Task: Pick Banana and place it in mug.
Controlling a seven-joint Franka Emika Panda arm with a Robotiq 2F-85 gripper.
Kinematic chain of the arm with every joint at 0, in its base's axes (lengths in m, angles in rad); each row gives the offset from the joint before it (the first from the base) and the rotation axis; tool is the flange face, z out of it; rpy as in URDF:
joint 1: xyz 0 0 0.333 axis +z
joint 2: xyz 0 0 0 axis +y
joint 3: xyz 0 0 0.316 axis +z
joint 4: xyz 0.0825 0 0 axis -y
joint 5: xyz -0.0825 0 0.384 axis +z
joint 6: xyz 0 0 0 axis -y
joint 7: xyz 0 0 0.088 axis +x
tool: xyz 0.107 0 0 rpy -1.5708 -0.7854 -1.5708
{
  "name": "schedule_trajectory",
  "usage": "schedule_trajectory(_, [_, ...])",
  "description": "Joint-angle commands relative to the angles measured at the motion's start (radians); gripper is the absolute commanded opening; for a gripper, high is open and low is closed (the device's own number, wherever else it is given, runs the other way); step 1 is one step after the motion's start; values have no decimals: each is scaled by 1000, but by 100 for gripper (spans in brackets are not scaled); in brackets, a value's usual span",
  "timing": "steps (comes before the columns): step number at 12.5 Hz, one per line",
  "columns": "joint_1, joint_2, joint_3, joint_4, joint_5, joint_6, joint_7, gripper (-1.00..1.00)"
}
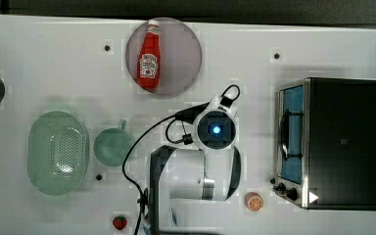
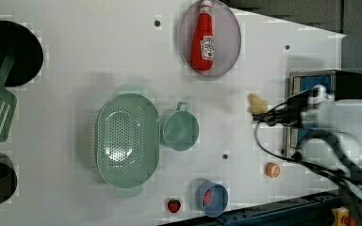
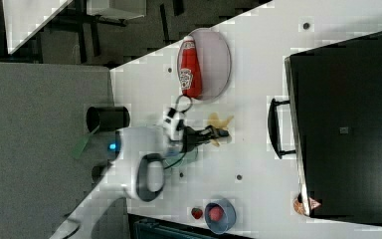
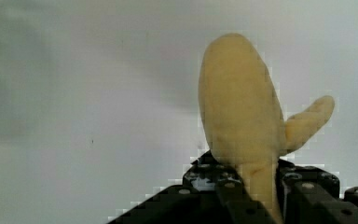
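Observation:
The pale yellow banana (image 4: pixel 240 112) fills the middle of the wrist view, and its narrow lower end sits pinched between my black fingers (image 4: pixel 230 196). My gripper (image 4: pixel 257 183) is shut on the banana. In the left view the banana (image 2: pixel 256 103) pokes out just beyond the gripper (image 2: pixel 264 117), in front of the oven. The right view has the banana (image 3: pixel 219 121) at the gripper (image 3: pixel 222 133) tip. The mint-green mug (image 1: pixel 111 146) stands to the top view's left of the arm, beside the colander. In the left view the mug (image 2: pixel 180 130) is well apart from the banana.
A green perforated colander (image 1: pixel 58 152) stands next to the mug. A ketchup bottle (image 1: pixel 149 56) lies on a round plate (image 1: pixel 183 54). A toaster oven (image 1: pixel 340 142) occupies the top view's right. An orange slice (image 1: pixel 254 201), a strawberry (image 1: pixel 120 222) and a blue bowl (image 2: pixel 212 198) sit near the front edge.

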Motion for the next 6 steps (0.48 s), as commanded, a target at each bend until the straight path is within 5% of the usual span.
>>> schedule_trajectory(1, [0,-190,-13,114,7,-221,3,-57])
schedule_trajectory(6, [28,-318,66,265,7,-587,261,-57])
